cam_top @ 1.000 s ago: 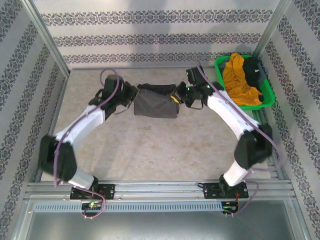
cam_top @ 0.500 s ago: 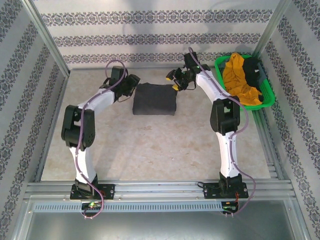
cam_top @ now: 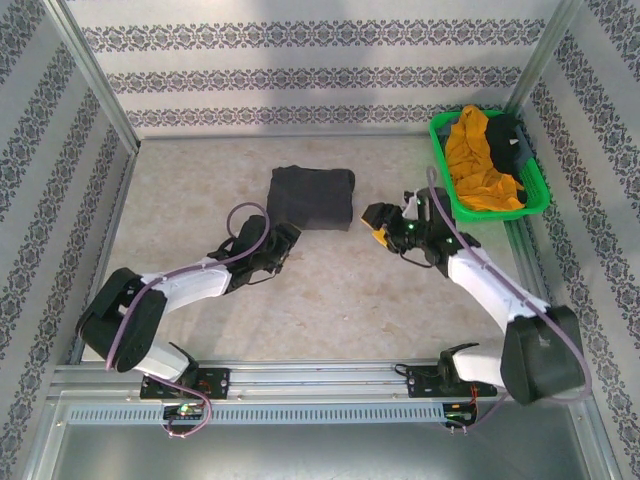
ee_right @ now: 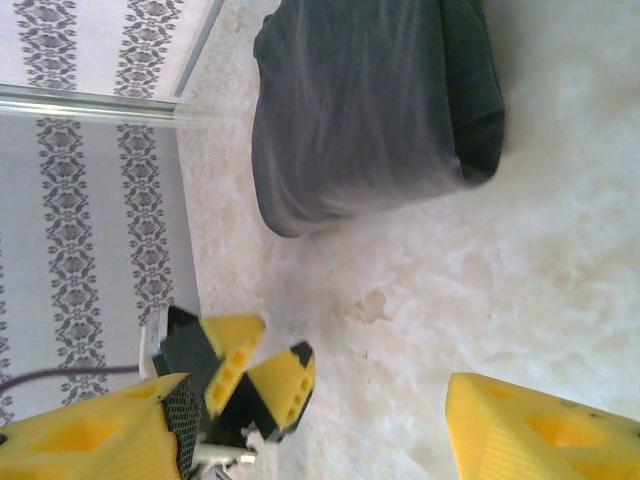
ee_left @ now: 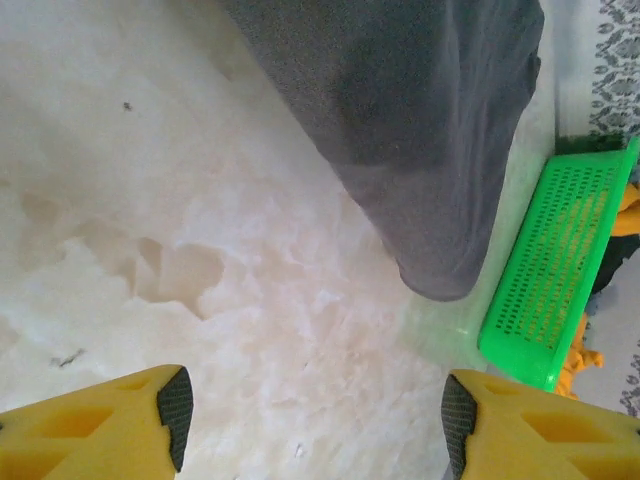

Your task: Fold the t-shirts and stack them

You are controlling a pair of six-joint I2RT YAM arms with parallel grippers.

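The folded charcoal t-shirt [cam_top: 311, 197] lies long axis crosswise; left pincer [cam_top: 283, 240] and right pincer [cam_top: 377, 224] gape wide.

This is a robot test cell in a lab, dressed to look domestic — the pale marble-look tabletop [cam_top: 330, 300] beneath the left gripper [cam_top: 284, 240] and right gripper [cam_top: 378, 224] is boxed in by flat panels of grey damask-striped wallpaper [cam_top: 320, 60] clamped in bare aluminium posts [cam_top: 97, 75], the back panel standing well beyond both grippers. Behind the grippers, slotted aluminium rails [cam_top: 320, 376] carry the bolted base plates [cam_top: 185, 383] — and a green plastic basket [cam_top: 492, 213] sits beyond the right gripper, to its right, near the side panel.
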